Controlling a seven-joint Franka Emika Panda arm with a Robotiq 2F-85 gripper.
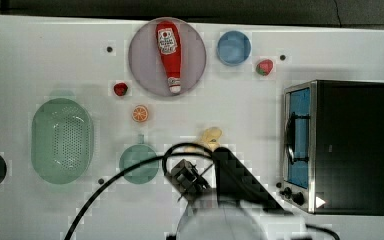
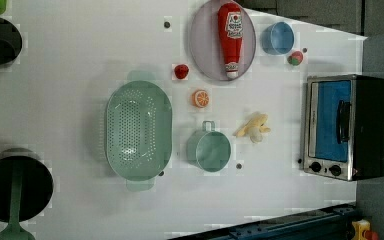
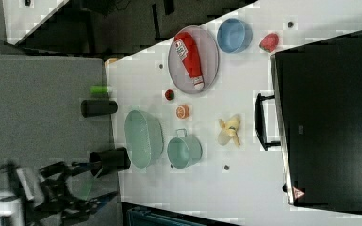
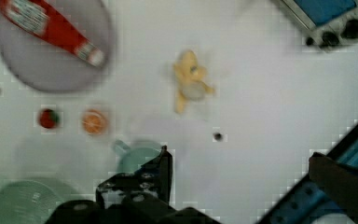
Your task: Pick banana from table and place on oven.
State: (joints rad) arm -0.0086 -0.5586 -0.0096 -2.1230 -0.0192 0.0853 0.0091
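The banana [image 4: 190,78] lies on the white table [image 4: 261,107] well ahead of my fingers [image 4: 165,164], between the small green pot [image 4: 137,156] and the oven [image 4: 328,18], while my gripper [image 4: 135,184] hangs high above, spread wide on nothing.

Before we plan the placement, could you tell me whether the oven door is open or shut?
Shut: the oven's blue glass door sits flush within its silver frame.
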